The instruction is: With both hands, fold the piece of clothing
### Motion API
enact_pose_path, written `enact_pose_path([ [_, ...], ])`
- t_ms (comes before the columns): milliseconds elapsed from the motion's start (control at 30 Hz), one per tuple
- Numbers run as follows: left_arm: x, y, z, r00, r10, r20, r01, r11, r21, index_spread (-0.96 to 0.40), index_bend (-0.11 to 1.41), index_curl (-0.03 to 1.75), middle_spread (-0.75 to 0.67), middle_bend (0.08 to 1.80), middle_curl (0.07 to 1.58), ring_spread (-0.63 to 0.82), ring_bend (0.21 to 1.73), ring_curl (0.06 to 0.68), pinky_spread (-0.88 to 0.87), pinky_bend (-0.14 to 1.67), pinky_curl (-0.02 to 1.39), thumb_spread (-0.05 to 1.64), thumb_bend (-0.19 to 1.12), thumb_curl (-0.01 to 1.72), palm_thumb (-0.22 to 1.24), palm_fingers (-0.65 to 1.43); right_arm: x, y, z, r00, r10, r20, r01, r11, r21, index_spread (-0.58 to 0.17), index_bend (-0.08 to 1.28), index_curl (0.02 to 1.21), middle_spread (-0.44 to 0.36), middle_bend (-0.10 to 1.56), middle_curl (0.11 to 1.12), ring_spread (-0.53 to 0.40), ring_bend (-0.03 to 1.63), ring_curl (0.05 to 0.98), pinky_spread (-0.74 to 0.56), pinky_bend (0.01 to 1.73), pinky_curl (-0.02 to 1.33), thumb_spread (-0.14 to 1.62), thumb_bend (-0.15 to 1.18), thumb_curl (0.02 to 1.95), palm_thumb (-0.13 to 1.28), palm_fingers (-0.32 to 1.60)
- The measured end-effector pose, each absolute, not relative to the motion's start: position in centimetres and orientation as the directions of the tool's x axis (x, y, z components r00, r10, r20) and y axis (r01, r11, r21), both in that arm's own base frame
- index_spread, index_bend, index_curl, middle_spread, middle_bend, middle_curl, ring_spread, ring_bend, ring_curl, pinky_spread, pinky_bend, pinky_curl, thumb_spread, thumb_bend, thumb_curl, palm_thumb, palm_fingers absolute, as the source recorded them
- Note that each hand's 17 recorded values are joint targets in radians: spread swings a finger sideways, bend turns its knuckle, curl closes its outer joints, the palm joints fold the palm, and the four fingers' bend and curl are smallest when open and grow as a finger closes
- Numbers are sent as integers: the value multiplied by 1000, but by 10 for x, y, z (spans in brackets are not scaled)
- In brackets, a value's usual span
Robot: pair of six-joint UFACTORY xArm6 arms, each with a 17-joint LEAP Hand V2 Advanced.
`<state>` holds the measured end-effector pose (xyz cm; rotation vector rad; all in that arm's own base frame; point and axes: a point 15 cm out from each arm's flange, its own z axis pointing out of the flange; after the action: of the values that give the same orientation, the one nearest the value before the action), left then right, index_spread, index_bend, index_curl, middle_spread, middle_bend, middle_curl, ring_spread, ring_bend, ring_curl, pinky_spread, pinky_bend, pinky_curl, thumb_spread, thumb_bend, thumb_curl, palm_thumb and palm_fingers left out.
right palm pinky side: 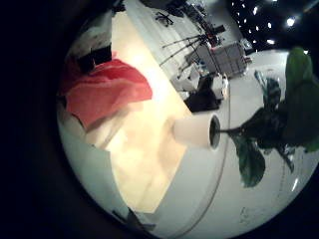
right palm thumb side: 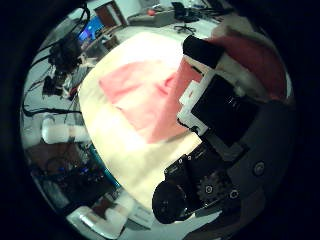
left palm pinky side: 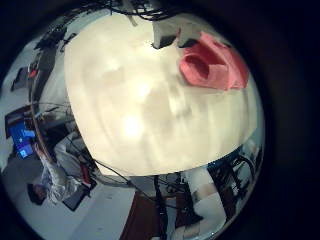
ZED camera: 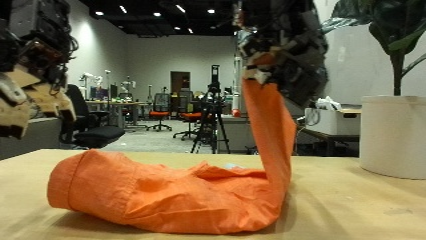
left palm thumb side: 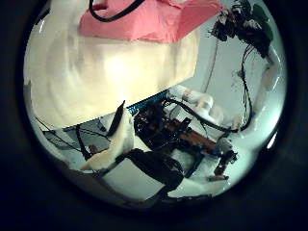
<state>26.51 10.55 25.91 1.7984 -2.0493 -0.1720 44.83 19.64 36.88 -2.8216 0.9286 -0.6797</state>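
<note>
Outside view first: the orange-pink garment (ZED camera: pixel 173 195) lies bunched on the tan table (ZED camera: pixel 360 215), and one strip of it rises steeply toward one o'clock into my right hand (ZED camera: pixel 282 45), whose fingers are clenched on the cloth's upper end. My left hand (ZED camera: pixel 29 60) hangs above the table at about ten o'clock from the heap, well apart from the cloth, grasping nothing; its fingers look relaxed.

A white plant pot (ZED camera: pixel 393 135) stands on the table at roughly three o'clock from the garment, with green leaves (ZED camera: pixel 400 30) above it.

From my right thumb-side palm camera, my own black and white fingers (right palm thumb side: pixel 215 95) press into the fabric, and the rest of the garment (right palm thumb side: pixel 135 90) spreads on the table beyond them. My right little-finger-side camera shows the cloth (right palm pinky side: pixel 105 90) on the table with the pot (right palm pinky side: pixel 194 129) near it. Both left palm cameras see the garment (left palm pinky side: pixel 212 65) (left palm thumb side: pixel 149 19) lying on the table at a distance from that hand.
</note>
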Motion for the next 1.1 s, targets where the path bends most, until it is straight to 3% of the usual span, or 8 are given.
enact_pose_path([
  [167, 249, 127, 251, -36, -970, 242, -926, 123, 356, 157, 158, 267, 483, 176, 227, 593, 404, 226, 552, 261, 323, 1145, -13, 331, 571, -46, 449, 268, 360, 784, -495, 374, -450, -869, -207, -249, 1041, 828, -109, 1284, 724, -200, 1360, 601, -404, 1204, 542, 1027, -11, 731, 1075, 1197],
  [567, 218, 155, 246, 30, -969, 245, -932, 62, 358, 165, 160, 275, 464, 173, 228, 588, 396, 227, 559, 275, 325, 1153, -17, 349, 605, -42, 415, 398, 290, 900, -369, 232, -338, -927, -163, -247, 1043, 828, -109, 1285, 721, -200, 1360, 598, -407, 1203, 539, 1052, -14, 753, 1043, 1195],
  [733, 213, 156, 246, 34, -970, 241, -931, 57, 361, 165, 161, 277, 462, 176, 230, 588, 395, 228, 559, 276, 324, 1153, -19, 352, 603, -40, 408, 415, 274, 912, -364, 188, -338, -928, -159, -248, 1039, 828, -112, 1288, 721, -199, 1357, 595, -407, 1206, 538, 1071, -19, 750, 1009, 1190],
  [900, 208, 157, 248, 33, -972, 231, -932, 54, 359, 165, 162, 279, 461, 174, 232, 592, 398, 228, 559, 275, 323, 1153, -18, 356, 601, -38, 413, 408, 285, 904, -381, 194, -351, -920, -175, -263, 984, 812, -125, 1262, 702, -214, 1319, 578, -424, 1194, 533, 1121, -29, 718, 899, 1144],
  [1100, 211, 153, 254, 15, -975, 223, -936, 64, 345, 165, 161, 282, 460, 173, 232, 594, 403, 230, 559, 275, 322, 1151, -19, 359, 598, -39, 428, 356, 337, 847, -488, 210, -441, -866, -236, -316, 778, 756, -161, 1149, 645, -267, 1219, 530, -535, 1103, 488, 1169, -18, 675, 838, 1028],
])
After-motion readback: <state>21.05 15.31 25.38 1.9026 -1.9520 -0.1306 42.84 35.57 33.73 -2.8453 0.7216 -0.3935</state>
